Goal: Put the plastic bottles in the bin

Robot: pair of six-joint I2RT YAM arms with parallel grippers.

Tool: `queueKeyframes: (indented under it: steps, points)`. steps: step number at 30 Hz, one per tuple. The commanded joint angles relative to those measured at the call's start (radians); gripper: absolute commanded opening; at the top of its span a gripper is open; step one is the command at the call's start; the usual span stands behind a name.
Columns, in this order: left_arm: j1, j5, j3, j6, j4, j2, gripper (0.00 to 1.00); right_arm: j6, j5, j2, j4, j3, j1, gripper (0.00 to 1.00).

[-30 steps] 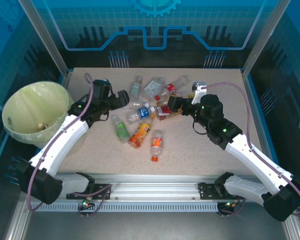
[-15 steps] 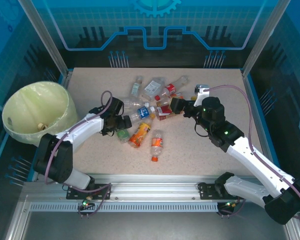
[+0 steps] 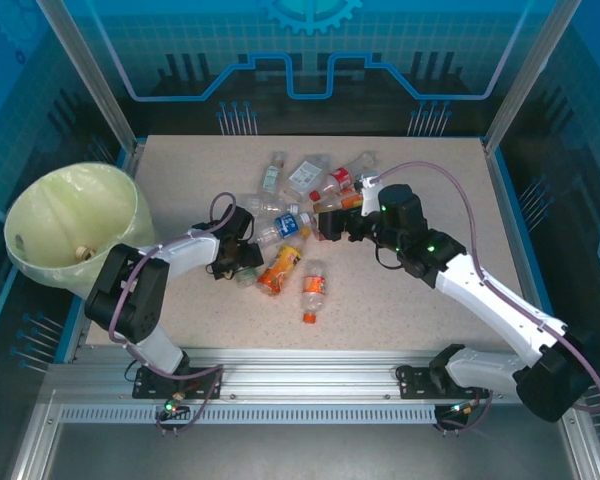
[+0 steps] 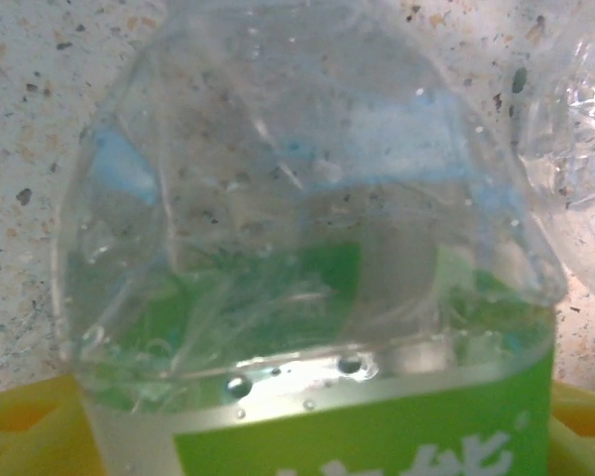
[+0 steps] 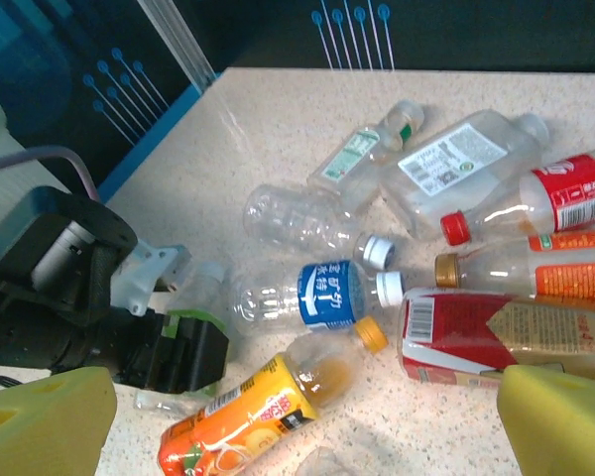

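Left hand (image 3: 240, 264) astride green-labelled bottle (image 4: 307, 297) (flat)

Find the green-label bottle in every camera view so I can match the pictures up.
Top external: green-label bottle left of centre, under the left gripper.
Left wrist: close up, centre.
Right wrist: lower left, beneath the left gripper.
Landmark: orange-label bottle, lying beside it in the top and right wrist views.
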Motion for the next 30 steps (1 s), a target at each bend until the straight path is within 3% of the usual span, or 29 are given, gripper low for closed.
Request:
queueKeyframes:
  steps: [1,7,16,30]
  points:
    - [-0.008,0.042,-0.03,0.0,0.067,0.041,0.76,-0.023,-0.027,0.026,-0.032,0.052,0.01,1.0]
    - [-0.007,0.047,-0.038,0.016,0.087,0.022,0.66,-0.107,-0.147,0.067,-0.082,0.074,0.013,1.0]
    - [-0.006,0.042,-0.032,0.041,0.069,-0.06,0.47,-0.114,-0.104,0.073,-0.102,0.109,0.013,1.0]
    - [-0.004,0.051,0.085,0.101,-0.046,-0.319,0.44,-0.128,-0.124,0.005,-0.008,0.042,0.013,1.0]
